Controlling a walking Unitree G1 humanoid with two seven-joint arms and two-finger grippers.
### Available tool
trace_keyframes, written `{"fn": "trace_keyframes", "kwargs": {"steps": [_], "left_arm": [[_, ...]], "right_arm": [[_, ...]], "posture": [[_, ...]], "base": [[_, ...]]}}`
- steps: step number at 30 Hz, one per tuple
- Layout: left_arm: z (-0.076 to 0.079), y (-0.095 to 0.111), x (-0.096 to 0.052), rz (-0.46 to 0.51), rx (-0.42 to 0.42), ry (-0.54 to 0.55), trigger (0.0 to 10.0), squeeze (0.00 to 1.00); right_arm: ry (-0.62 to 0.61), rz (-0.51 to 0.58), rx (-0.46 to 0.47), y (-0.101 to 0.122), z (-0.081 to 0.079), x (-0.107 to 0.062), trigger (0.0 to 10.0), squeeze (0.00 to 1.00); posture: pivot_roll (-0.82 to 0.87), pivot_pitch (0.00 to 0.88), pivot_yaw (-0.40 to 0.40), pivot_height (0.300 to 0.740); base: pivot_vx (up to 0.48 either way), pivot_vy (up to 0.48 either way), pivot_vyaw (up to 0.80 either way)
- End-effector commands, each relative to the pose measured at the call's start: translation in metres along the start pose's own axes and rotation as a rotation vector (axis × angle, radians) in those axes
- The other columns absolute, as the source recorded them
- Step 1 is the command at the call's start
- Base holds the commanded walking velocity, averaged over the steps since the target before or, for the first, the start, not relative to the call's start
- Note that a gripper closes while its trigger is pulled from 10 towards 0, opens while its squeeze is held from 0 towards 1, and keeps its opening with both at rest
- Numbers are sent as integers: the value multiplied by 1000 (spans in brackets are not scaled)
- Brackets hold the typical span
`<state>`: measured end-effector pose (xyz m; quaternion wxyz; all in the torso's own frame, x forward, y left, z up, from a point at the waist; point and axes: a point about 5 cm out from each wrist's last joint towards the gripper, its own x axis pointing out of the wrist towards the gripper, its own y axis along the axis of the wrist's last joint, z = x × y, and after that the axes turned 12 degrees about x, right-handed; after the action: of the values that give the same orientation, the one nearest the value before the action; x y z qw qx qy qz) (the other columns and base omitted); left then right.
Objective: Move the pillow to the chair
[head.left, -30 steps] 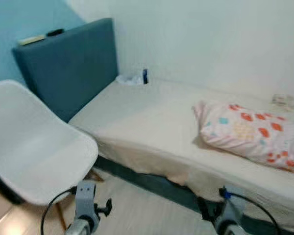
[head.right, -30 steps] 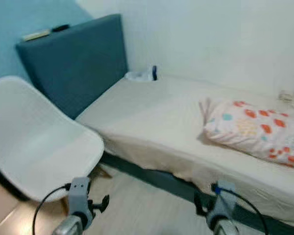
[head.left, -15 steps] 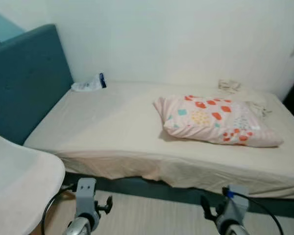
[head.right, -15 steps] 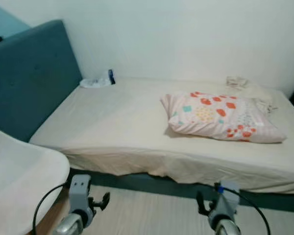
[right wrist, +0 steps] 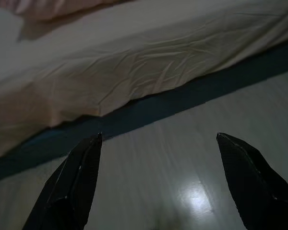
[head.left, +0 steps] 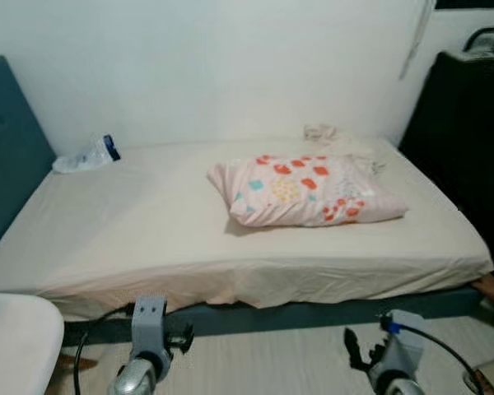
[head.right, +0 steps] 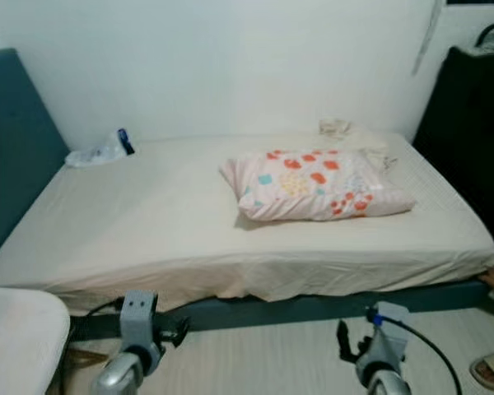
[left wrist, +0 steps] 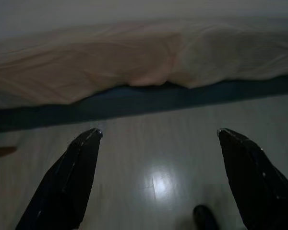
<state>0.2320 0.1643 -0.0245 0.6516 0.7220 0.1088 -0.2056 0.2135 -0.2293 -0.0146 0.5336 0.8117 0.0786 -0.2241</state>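
A pink pillow (head.left: pixel 305 190) with red, teal and yellow patches lies on the right half of the cream-sheeted bed (head.left: pixel 148 239). The white chair (head.left: pixel 12 350) shows as a seat edge at the lower left corner. Both arms hang low in front of the bed, above the pale floor. My left gripper (left wrist: pixel 158 136) is open with nothing between its fingers, pointing at the bed's lower edge. My right gripper (right wrist: pixel 158 139) is open too, over the floor by the bed's dark base; the pillow (right wrist: pixel 48 7) shows at the edge of that view.
A teal headboard (head.left: pixel 8 164) stands at the bed's left end. A white packet with a blue cap (head.left: pixel 86 154) lies near the wall. A crumpled cloth (head.left: pixel 319 132) lies behind the pillow. A black cabinet (head.left: pixel 469 148) stands at the right. A slipper (head.right: pixel 490 370) lies on the floor.
The camera has swung to the right: the pillow now sits near the picture's middle, the chair has slid almost out at the left, and the black cabinet has come into view.
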Motion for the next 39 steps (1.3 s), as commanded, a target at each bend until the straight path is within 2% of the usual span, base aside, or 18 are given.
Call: {"fn": "trace_keyframes", "kwargs": {"steps": [1, 8, 19, 39], "left_arm": [[1, 1, 1, -1, 6, -5, 10000, 0], [2, 1, 0, 2, 7, -11, 10000, 0], [4, 0, -2, 11, 18, -32, 10000, 0], [8, -2, -5, 11, 20, -62, 10000, 0]], "right_arm": [[-6, -10, 2, -2, 2, -1, 10000, 0], [-14, -5, 6, -2, 3, -2, 10000, 0], [-16, 6, 7, -2, 5, -6, 10000, 0], [-28, -8, -15, -3, 8, -10, 10000, 0]], "posture": [[-124, 24, 53, 740], [-128, 31, 55, 740], [-134, 41, 57, 740], [-137, 54, 57, 740]], "base": [[0, 0, -744], [0, 0, -659], [0, 0, 0], [285, 0, 0]]}}
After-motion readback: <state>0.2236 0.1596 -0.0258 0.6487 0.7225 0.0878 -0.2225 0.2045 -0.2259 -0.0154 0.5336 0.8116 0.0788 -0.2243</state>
